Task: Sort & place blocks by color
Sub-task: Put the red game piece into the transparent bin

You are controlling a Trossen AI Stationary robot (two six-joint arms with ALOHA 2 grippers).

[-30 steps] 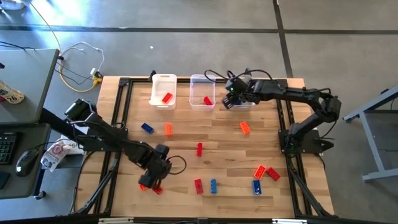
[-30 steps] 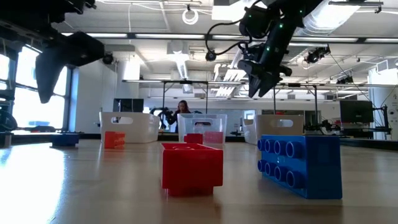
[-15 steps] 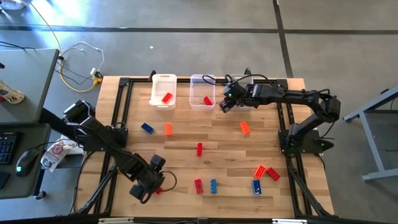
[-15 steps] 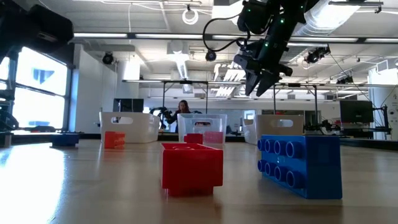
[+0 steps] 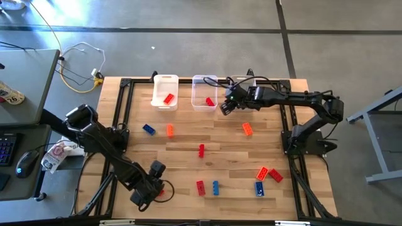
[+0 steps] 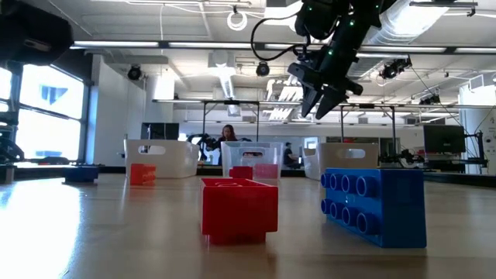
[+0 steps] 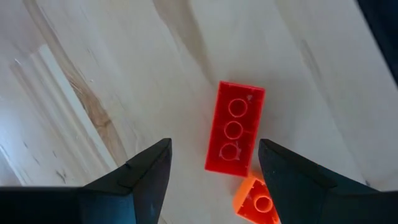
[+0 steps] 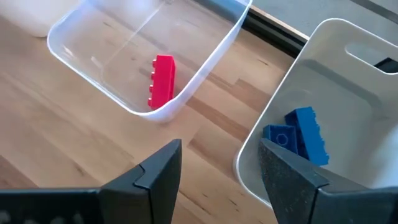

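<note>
Red, orange and blue blocks lie scattered flat on the wooden table [image 5: 226,141]. My left gripper [image 7: 211,177] hangs open near the front left, pointing down over a red block [image 7: 234,127]. An orange block [image 7: 258,205] lies beside that block, partly behind one finger. My right gripper [image 5: 224,107] hovers open at the far side, over the gap between the middle bin [image 8: 124,43] and the right bin [image 8: 348,93]. The middle bin holds a red block [image 8: 163,81], the right bin blue blocks [image 8: 298,134].
The left bin [image 5: 165,92] holds a red-orange block [image 5: 168,98]. Loose blocks: blue [image 5: 149,129], orange [image 5: 170,130], red [image 5: 201,150], orange [image 5: 247,129], red [image 5: 200,187], blue [image 5: 215,187], and a cluster at the front right [image 5: 267,177]. A black frame edges the table.
My left gripper has swung toward the table's near edge and a little to the left, staying open, and now hangs over the red block at the front left. My right gripper has drifted left from above the right bin toward the middle bin, rolling slightly.
</note>
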